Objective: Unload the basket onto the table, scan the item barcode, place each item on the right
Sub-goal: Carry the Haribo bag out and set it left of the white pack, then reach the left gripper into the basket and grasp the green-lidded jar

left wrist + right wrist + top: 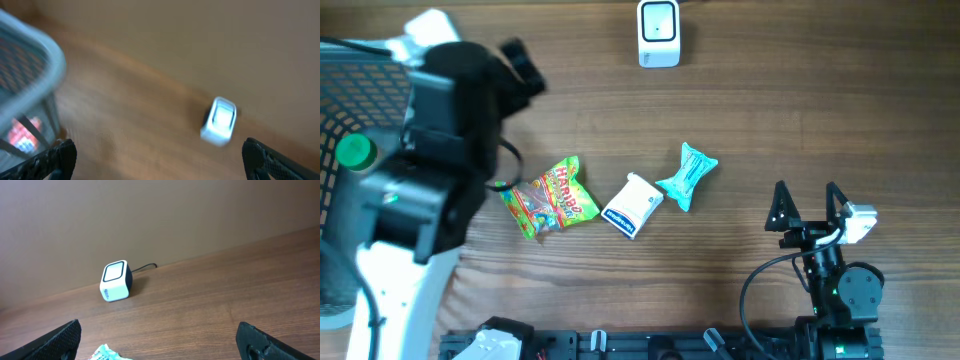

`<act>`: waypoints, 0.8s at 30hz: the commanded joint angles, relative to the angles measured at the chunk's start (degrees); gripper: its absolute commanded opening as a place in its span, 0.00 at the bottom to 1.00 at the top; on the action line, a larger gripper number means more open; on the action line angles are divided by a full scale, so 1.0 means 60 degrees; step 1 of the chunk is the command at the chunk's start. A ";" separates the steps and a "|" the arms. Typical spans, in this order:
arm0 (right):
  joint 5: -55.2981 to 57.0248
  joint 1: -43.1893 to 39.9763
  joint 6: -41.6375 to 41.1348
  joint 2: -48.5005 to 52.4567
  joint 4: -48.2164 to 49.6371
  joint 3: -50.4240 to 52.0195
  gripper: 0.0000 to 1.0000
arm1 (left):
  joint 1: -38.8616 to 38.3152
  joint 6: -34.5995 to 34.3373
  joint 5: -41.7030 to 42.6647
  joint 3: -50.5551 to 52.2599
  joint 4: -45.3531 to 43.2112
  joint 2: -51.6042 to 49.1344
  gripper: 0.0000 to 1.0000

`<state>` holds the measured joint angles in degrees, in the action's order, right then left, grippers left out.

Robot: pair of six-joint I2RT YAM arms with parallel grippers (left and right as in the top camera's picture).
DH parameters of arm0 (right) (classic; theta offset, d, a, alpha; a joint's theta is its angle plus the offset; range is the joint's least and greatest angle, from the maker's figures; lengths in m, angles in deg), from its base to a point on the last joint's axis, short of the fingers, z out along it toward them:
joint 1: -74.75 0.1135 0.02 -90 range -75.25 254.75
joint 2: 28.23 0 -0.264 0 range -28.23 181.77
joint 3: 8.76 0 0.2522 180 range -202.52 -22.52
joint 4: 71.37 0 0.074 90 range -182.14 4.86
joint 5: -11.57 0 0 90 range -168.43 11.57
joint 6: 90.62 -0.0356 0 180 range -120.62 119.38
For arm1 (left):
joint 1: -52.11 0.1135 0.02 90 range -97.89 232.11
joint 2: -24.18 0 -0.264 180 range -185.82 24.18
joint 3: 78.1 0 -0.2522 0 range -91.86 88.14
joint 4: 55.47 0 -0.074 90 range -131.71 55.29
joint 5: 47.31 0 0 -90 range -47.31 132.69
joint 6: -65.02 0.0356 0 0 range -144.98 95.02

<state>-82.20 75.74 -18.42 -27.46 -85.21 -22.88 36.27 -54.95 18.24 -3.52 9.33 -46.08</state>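
Here, scanner [658,33] stands (candy bag [550,197] well apart).

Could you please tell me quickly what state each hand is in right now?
Left hand: open, holding nothing.
Right hand: open, holding nothing.

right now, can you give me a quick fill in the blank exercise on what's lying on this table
1. Between the Haribo bag and the teal wrapper lies a small ____ packet.
2. The scanner stands on the ____ side of the table from the robot.
3. The right gripper has its jaws ____.
4. Of the three loose items, the one nearest the basket is the ____.

Missing words: white; far; open; Haribo bag
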 commanded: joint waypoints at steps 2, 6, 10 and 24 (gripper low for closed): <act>0.0131 0.0036 -0.0066 -0.0040 0.0026 0.0011 1.00 | 0.1585 0.0423 -0.0648 -0.0903 0.0062 0.0080 1.00; 0.0131 0.0036 -0.0066 -0.0040 0.0026 0.0011 1.00 | 0.3297 0.0426 -0.0452 -0.1045 0.0211 0.0149 1.00; 0.0131 0.0036 -0.0066 -0.0040 0.0026 0.0011 1.00 | 0.4819 0.0331 0.0393 -0.1042 0.0455 0.0138 1.00; 0.0131 0.0036 -0.0066 -0.0040 0.0026 0.0011 1.00 | 0.8346 -0.1162 0.1486 -0.1038 0.1749 -0.1351 1.00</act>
<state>-82.20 75.74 -18.44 -27.46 -85.21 -22.88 84.03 -58.95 25.63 -8.83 19.54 -50.72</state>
